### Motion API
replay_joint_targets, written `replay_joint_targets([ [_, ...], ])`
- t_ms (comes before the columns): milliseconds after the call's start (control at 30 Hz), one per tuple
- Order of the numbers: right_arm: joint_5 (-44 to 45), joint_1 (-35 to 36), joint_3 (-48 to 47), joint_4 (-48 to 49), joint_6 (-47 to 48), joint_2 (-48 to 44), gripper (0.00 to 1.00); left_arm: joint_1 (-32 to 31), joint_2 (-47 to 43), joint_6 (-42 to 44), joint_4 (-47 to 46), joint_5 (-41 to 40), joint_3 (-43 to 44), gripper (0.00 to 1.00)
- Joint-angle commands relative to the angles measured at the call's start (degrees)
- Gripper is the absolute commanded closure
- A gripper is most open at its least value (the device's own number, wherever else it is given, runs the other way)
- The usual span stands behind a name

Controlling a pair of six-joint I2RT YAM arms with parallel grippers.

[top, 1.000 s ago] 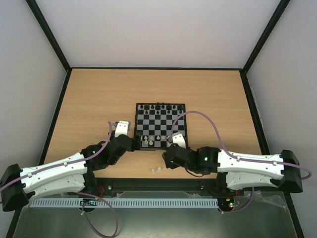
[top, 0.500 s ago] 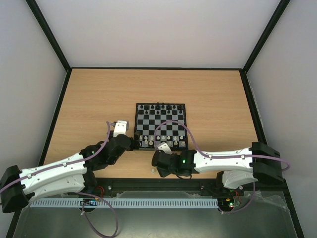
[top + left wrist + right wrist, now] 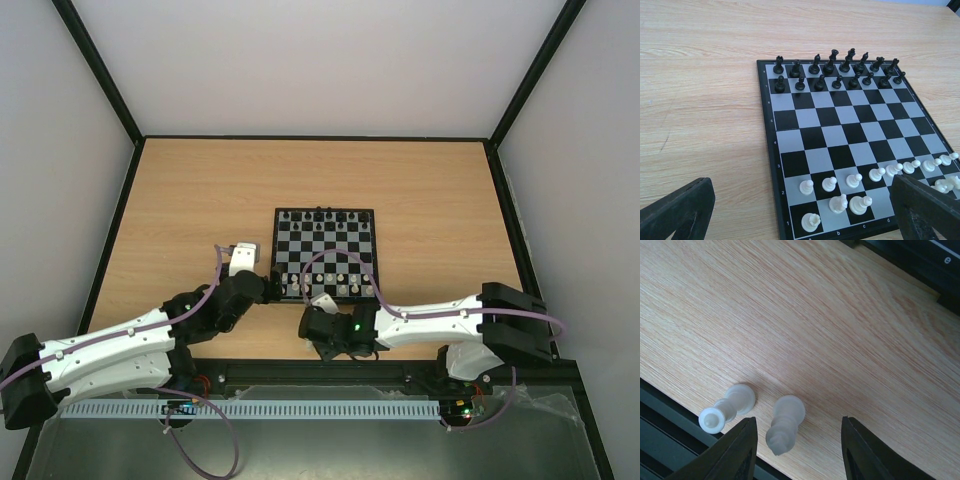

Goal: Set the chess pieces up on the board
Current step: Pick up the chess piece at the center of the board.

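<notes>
Right wrist view, we see right gripper (image 3: 797,450) half-spread astride a pale piece (image 3: 785,424) on the table (image 3: 815,315), holding nothing (second piece (image 3: 727,407) just beside), left gripper (image 3: 800,205) spread wide, empty, at the board (image 3: 840,135) near edge, white pieces (image 3: 855,180) on it.

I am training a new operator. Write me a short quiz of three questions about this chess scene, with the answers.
1. True or false: all the whitish chess pieces already stand on the board.
2. What is between the fingers of the right hand? A) a black pawn B) a whitish piece on the table C) nothing
3. Which hand is open, holding nothing, at the board's left side?

Key
1. False: two are on the table, off the board.
2. B
3. The left hand.
</notes>
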State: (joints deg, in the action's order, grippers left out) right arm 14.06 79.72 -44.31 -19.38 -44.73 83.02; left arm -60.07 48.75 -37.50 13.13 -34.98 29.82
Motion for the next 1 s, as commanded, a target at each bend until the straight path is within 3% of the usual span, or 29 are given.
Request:
replay_joint_targets([
  [0, 1.2, -0.2, -1.7, -2.4, 0.6, 1.5, 0.56, 0.4, -0.8, -0.2, -0.6, -1.1, -1.1, 0.01],
  [100, 1.1, -0.9, -2.1, -2.4, 1.2, 2.0, 0.59, 0.5, -0.6, -0.1, -0.6, -0.9, -1.0, 0.01],
  [533, 0.2, -2.2, -3.2, -2.5, 2.8, 3.2, 0.91, 0.6, -0.4, 0.2, -1.0, -0.2, -0.9, 0.01],
  [733, 4.7, -3.8, -4.1, -6.3, 2.7, -0.8, 0.92, 0.7, 0.1, 0.6, -1.5, 0.5, -0.9, 0.01],
  [967, 8.1, -11.7, -4.6, -6.4, 6.3, -6.4, 0.91, 1.4, 0.8, 0.3, -1.4, 0.7, -1.0, 0.01],
])
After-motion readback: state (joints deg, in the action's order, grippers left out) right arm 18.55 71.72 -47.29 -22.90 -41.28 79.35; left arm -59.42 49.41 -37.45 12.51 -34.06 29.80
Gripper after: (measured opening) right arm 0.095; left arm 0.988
